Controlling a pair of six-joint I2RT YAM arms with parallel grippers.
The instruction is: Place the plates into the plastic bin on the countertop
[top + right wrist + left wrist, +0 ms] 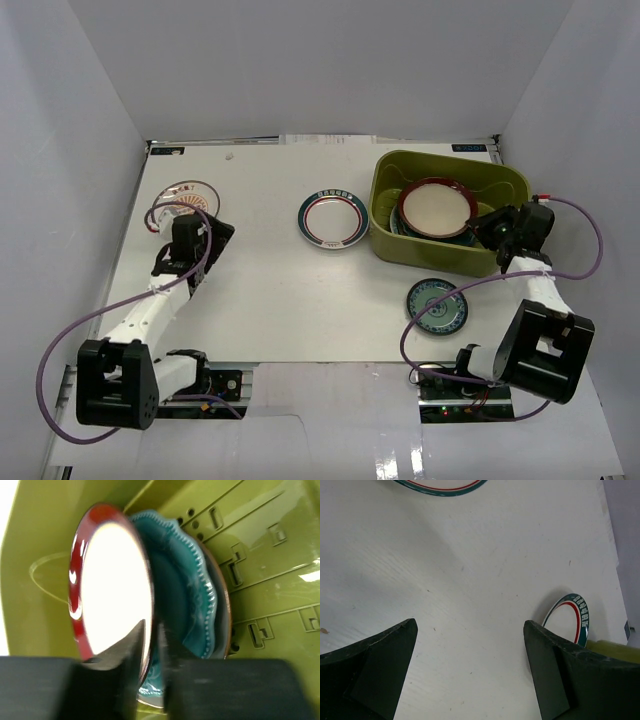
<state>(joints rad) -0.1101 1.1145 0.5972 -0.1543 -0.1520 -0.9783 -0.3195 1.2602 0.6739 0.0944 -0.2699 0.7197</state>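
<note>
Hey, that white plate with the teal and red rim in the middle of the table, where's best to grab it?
Pinch the plate by its raised left rim, from above, one finger inside: it lies flat, and the bin crowds its right.

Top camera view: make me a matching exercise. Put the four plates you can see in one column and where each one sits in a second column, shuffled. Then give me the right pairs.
Plates
1. red-rimmed plate
2. teal patterned plate
3. teal-banded plate
4. brown-ringed plate

Places
A. middle of the table, left of the bin
B. inside the bin
C. far-left part of the table
D. on the table, just in front of the bin

Pairs: 1-B, 2-D, 3-A, 4-C
</note>
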